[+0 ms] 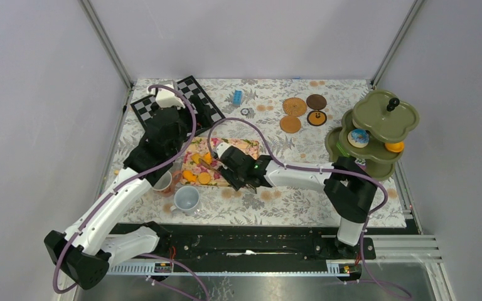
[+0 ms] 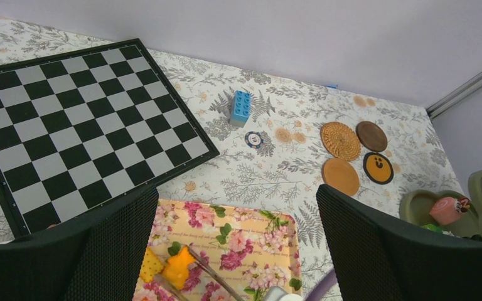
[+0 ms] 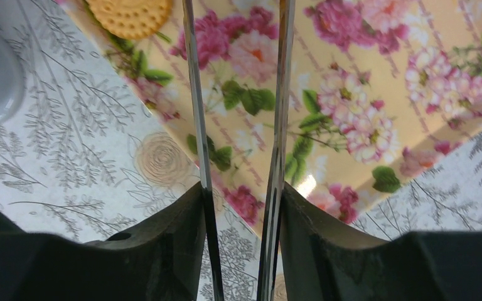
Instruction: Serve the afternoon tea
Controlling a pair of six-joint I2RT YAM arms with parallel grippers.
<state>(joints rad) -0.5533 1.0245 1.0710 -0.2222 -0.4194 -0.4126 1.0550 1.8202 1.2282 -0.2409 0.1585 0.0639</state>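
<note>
Your right fingers (image 3: 163,244) clamp the shiny metal tongs (image 3: 280,94), whose blades stand apart over the yellow floral tray (image 3: 351,56). The round tan biscuit (image 3: 130,12) lies at that tray's near edge, just beside the blades: they already straddle the orange star, so squeeze gently. Above the chessboard, your left fingers (image 2: 376,251) stand wide open, empty.

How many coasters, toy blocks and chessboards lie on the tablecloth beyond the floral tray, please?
Coasters: 4
Toy blocks: 1
Chessboards: 1
Total: 6
</note>
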